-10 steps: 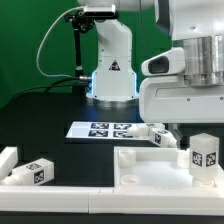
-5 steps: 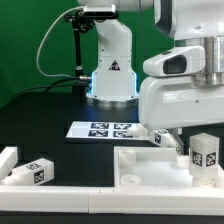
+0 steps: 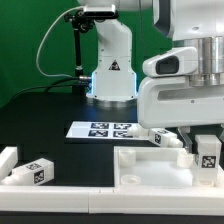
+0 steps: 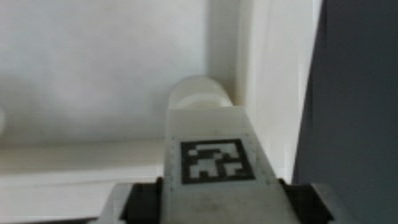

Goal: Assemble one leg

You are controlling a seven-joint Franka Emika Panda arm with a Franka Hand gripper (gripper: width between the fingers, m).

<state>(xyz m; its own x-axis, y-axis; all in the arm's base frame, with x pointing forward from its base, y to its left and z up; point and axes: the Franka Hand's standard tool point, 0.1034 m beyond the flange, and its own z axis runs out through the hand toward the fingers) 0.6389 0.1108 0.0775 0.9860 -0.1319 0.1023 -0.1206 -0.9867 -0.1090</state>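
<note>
Bright, even overhead light in the exterior view nearly washes out the white parts against the black table (image 3: 40, 125). A blue glow rims the arm's base (image 3: 112, 78). The wrist view is soft and blurred, and the tag (image 4: 215, 160) on the leg (image 4: 210, 108) looks fuzzy.

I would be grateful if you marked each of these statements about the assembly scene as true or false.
1. The gripper holds the leg, tag showing, between its fingers. True.
2. The marker board lies on the white panel. False: it lies on the dark table, behind the panel.
3. A second leg lies by the marker board's end on the exterior view's right. True.
4. The held leg lies flat on the table at the exterior view's left. False: it stands upright at the panel's corner, on the exterior view's right.
</note>
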